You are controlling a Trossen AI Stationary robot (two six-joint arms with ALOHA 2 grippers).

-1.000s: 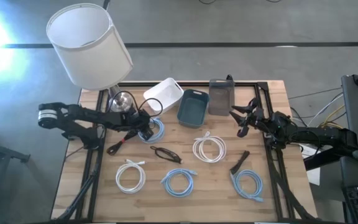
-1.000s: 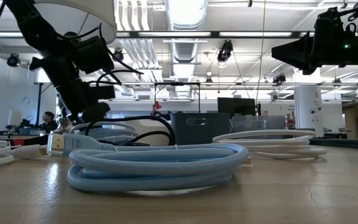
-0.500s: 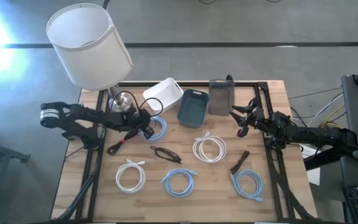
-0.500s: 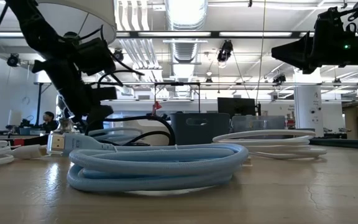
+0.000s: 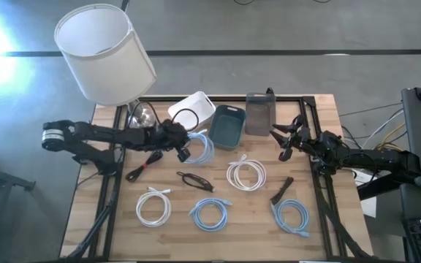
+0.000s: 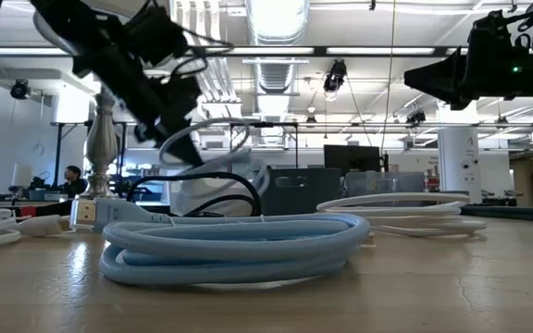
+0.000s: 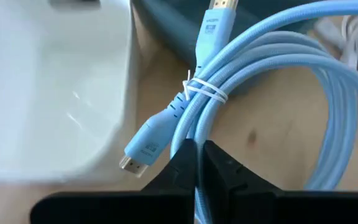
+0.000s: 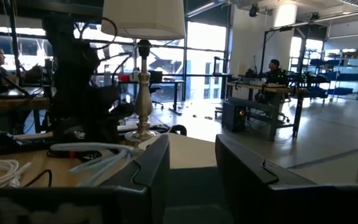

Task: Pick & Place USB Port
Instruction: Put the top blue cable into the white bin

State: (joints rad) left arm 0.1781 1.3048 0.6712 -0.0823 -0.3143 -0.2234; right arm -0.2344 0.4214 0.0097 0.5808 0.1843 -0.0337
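A: Left gripper (image 7: pixel 197 163) is clamped on the light-blue cable coil (image 5: pixel 202 146), lifting it clear, right beside the white bin (image 5: pixel 193 109).

B: Right gripper (image 5: pixel 282 141) waits apart, fingers spread, holding nothing.

No word, brand or number can be read anywhere on my table. The nearest thing to lettering is on the pale blue braided cable coil (image 7: pixel 278 81), toward eleven o'clock from the table's middle in the overhead view. A small dark print runs along its upper light-blue moulded plug (image 7: pixel 211 28), and another along the lower light-blue moulded plug (image 7: pixel 146 144). Both are too small to make out.
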